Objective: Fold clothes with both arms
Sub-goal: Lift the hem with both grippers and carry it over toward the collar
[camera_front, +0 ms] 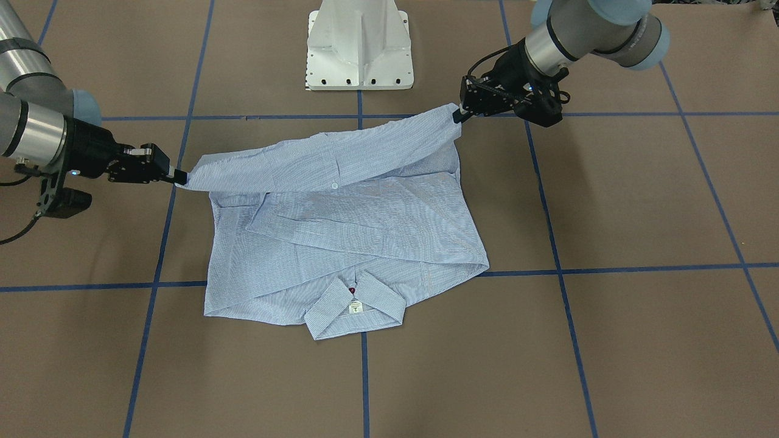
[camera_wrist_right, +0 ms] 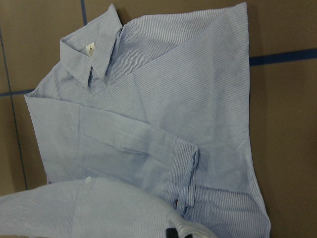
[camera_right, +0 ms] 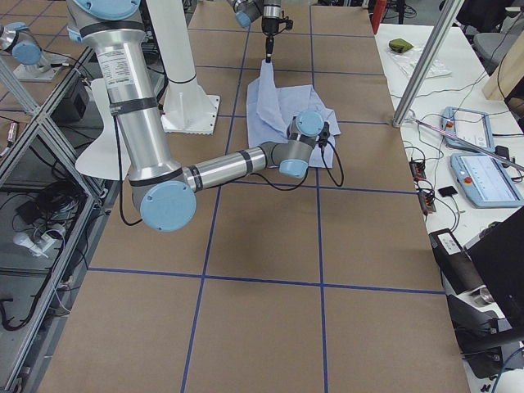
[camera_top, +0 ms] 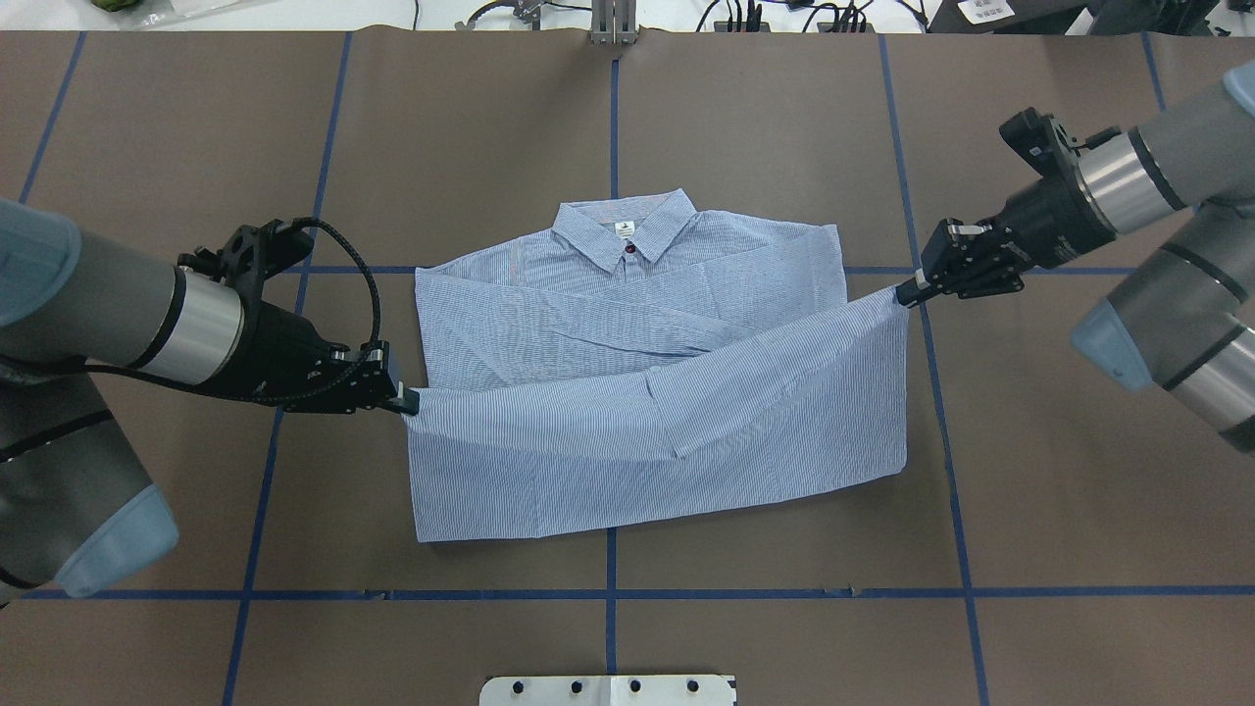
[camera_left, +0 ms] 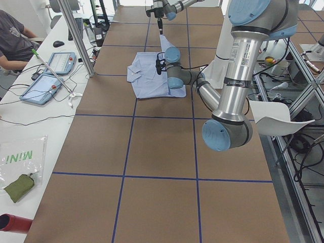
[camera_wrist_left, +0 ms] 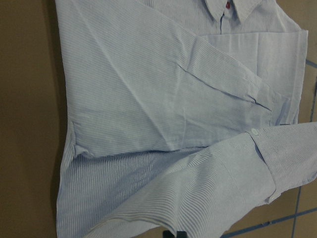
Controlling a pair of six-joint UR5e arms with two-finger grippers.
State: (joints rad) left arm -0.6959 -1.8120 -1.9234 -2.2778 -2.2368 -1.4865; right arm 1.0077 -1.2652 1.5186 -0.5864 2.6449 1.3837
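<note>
Striped blue shirt (camera_top: 627, 392) lies mid-table (camera_top: 784, 127), collar (camera_top: 588, 224) w/ white label (camera_top: 622, 228) on the side away from the robot. Its near edge is held up, stretched taut btwn the grippers. Left gripper (camera_top: 407, 400) jaws pinch one corner, right gripper (camera_top: 907, 291) jaws pinch the other.

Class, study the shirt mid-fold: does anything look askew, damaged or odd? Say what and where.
The lifted hem of the shirt runs slanted. The right pincer holds its corner nearer the collar than the left pincer does, so the fold may land crooked. No damage shows.
</note>
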